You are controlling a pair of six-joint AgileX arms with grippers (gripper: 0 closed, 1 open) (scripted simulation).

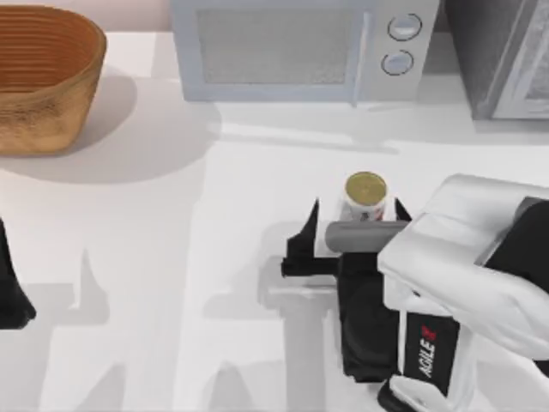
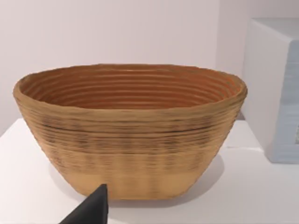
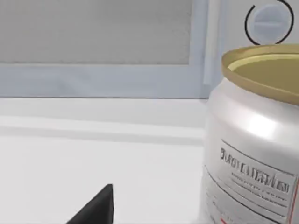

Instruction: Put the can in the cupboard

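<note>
R gripper (image 1: 356, 225) sits low at the table, fingers spread wide w/ the can between the pads, not gripped yet. One dark fingertip (image 1: 310, 225) stands clear to the left of the can, the other hugs the can's right side; can't tell if that one touches. So the can is off-centre in the gap, nearer the right finger.

The can (image 1: 365, 196) stands upright on the white table (image 1: 214, 257), right of centre, in front of the microwave (image 1: 292, 47) and well short of the cupboard (image 1: 502, 56) at the far right corner. In the R wrist view the can (image 3: 254, 140) looms close, dull gold top, white wall w/ printed label, a bit of red at the base.

Handling, my read: small drink can, prob. light, thin metal wall, smooth and a bit slippery; stiff enough for a moderate squeeze but too much force could dent it. Tall and narrow, so a sideways nudge from one finger may tip it. Best hold looks like mid-body, pads on opposite sides, after centring it.

R arm pose: reaches in from the near right edge, white forearm angled over the table, wrist level, fingers pointing toward the microwave.

L gripper (image 1: 13, 292) parked at the left edge, facing the wicker basket (image 2: 131, 130).
</note>
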